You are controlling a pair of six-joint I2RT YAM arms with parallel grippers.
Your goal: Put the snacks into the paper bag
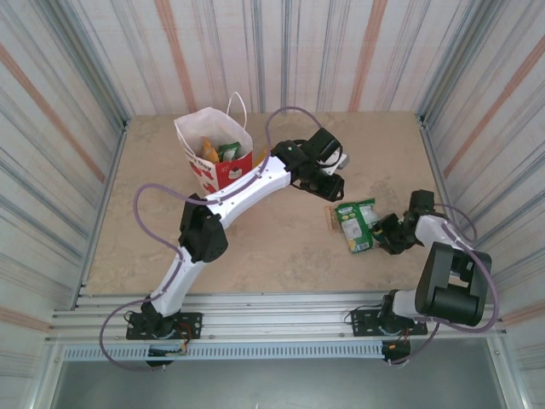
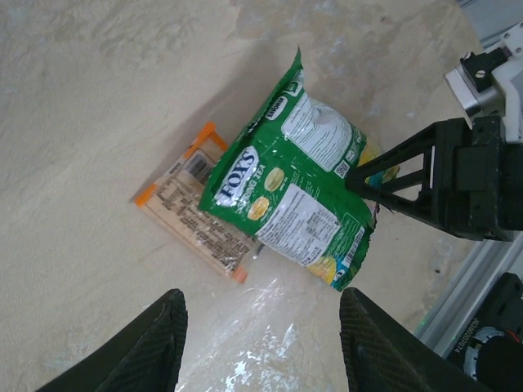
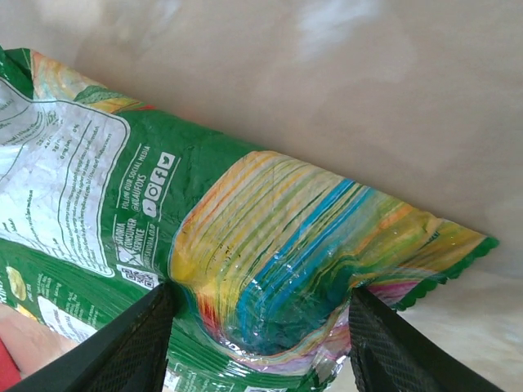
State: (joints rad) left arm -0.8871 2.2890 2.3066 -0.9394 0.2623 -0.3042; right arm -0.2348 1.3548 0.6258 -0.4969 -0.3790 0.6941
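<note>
The paper bag (image 1: 194, 132) stands on a beige mottled table (image 1: 281, 247) between striped walls (image 1: 341, 51). Right of it, the right gripper (image 3: 261, 292) straddles a green packet (image 1: 356, 223), grip unclear. The left gripper (image 2: 261, 298) gapes empty.

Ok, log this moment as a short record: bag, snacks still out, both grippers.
paper bag: upright on the table, far side, left of centre; yellow and green packets inside
green packet: flat on the table, overlapping the brown bar
left gripper: open, empty, above the table near both
right gripper: jaws either side of the green packet's end; grip unclear
not yet bagged: green packet, brown bar, yellow packet beside the bag
</note>
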